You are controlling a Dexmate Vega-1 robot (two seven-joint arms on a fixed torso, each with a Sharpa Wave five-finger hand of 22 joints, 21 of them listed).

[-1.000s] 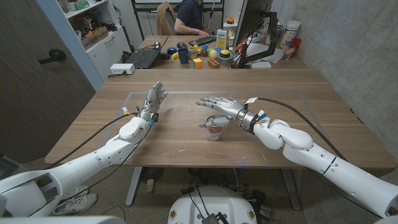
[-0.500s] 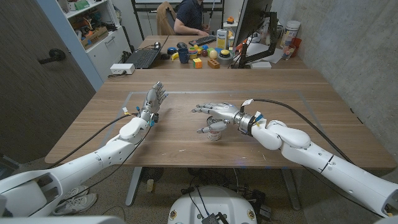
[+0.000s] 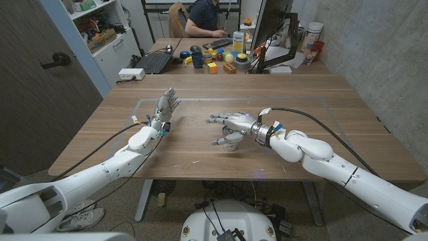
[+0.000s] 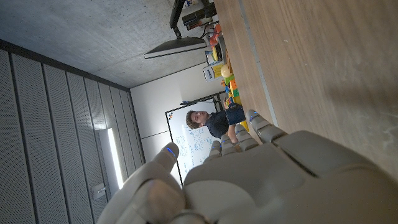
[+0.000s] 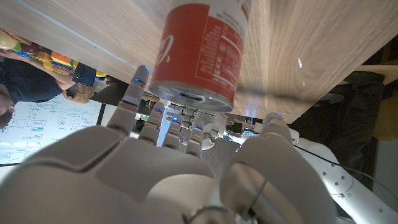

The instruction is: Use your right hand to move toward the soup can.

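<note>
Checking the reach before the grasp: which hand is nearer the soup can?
Right. The right hand hovers over the soup can, fingers spread and holding nothing. The left hand stands well off to the can's left, fingers forward.

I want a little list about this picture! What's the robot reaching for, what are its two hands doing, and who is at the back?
target: red and white soup can, standing upright on the wooden table
right hand: over the can, fingers spread, thumb beside it; can shows between thumb and fingers in the right wrist view, not gripped
left hand: apart from the can, fingers pointing forward, holding nothing
behind: person seated at a far desk with colourful toys
</note>
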